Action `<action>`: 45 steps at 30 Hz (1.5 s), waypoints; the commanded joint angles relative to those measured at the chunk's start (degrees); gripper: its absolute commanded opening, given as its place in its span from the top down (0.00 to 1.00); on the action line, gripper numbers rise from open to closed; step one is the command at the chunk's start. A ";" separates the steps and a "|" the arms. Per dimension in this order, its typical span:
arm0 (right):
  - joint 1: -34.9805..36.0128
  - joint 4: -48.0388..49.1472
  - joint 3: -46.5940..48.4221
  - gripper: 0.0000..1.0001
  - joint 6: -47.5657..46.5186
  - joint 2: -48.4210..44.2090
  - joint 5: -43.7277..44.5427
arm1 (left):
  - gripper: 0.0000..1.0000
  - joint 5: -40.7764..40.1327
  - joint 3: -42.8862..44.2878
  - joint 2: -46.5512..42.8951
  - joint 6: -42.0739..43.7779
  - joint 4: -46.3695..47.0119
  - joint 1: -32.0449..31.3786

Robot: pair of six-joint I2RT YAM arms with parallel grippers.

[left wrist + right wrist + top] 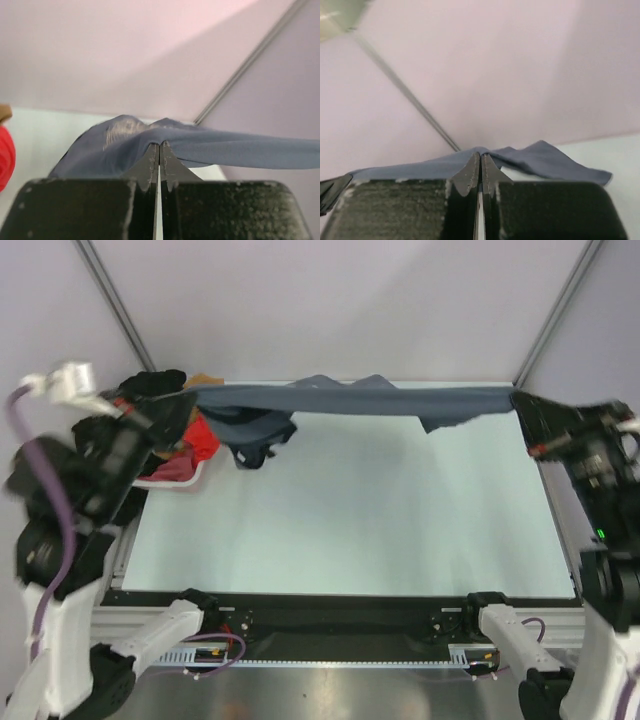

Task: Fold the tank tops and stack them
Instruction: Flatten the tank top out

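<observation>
A slate blue-grey tank top (350,398) is stretched taut in the air across the far side of the table, between both grippers. My left gripper (185,392) is shut on its left end, and a bunched part with straps (255,435) hangs below it. My right gripper (515,398) is shut on the right end. In the left wrist view the closed gripper (159,145) pinches the blue-grey tank top (240,147), whose pale print shows at the left. In the right wrist view the closed gripper (480,156) pinches the same tank top (420,170).
A basket (185,478) stands at the back left, holding a bright red garment (203,435) and black clothes (155,382). Slanted frame posts (115,300) rise at the back corners. The pale tabletop (350,520) lies below the stretched cloth.
</observation>
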 commanded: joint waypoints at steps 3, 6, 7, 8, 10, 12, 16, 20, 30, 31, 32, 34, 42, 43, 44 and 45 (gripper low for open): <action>-1.32 1.49 4.68 1.00 -2.29 -7.43 -5.59 | 1.00 2.47 1.81 -8.33 1.01 -1.00 0.27; -3.60 -1.31 9.60 1.00 -2.03 -7.70 -6.64 | 1.00 4.24 6.11 -8.25 0.22 -2.75 0.18; -4.04 -2.02 11.78 1.00 -1.94 -6.74 -6.90 | 1.00 4.32 7.18 -7.90 0.22 -4.06 0.27; -4.48 -2.81 12.50 1.00 -1.76 -6.21 -7.52 | 1.00 4.59 8.06 -7.20 0.30 -4.42 0.18; -5.01 -3.52 13.38 1.00 -1.41 -4.89 -7.09 | 1.00 4.24 9.55 -4.83 0.31 -4.95 0.27; -5.01 -4.31 13.56 1.00 -1.32 -2.43 -6.30 | 1.00 3.89 9.56 -3.16 0.31 -4.69 0.18; -5.01 -3.26 8.05 1.00 -0.27 1.53 -4.53 | 1.00 3.54 4.93 3.07 0.57 -1.28 0.18; -5.01 4.80 -5.13 1.00 2.45 3.46 -3.04 | 1.00 4.49 -5.71 8.00 0.04 6.72 0.71; -8.08 32.85 -32.67 1.00 10.54 26.37 -0.40 | 1.00 8.28 -24.30 38.18 -4.61 37.30 3.17; -8.35 34.26 -32.06 1.00 10.72 32.84 -0.58 | 1.00 8.89 -22.45 42.42 -4.70 37.23 3.61; -8.61 37.32 -29.88 1.00 11.24 36.56 -1.01 | 1.00 9.59 -20.08 45.95 -5.14 37.23 3.87; -8.70 39.89 -26.97 1.00 11.42 42.64 -1.72 | 1.00 12.13 -14.19 54.66 -6.28 39.76 4.75; -9.05 43.41 -7.39 1.00 13.09 67.50 -2.34 | 1.00 12.49 12.14 73.83 -5.94 33.47 7.47; -9.31 43.76 -5.79 1.00 13.53 69.02 -2.25 | 1.00 12.58 14.46 77.32 -5.93 32.84 7.83; -9.49 43.94 -3.95 1.00 13.97 70.95 -2.34 | 1.00 13.02 16.75 78.93 -5.93 32.40 8.09; -9.67 44.03 -0.80 1.00 14.15 73.75 -2.60 | 1.00 13.11 21.12 80.86 -5.93 31.35 8.44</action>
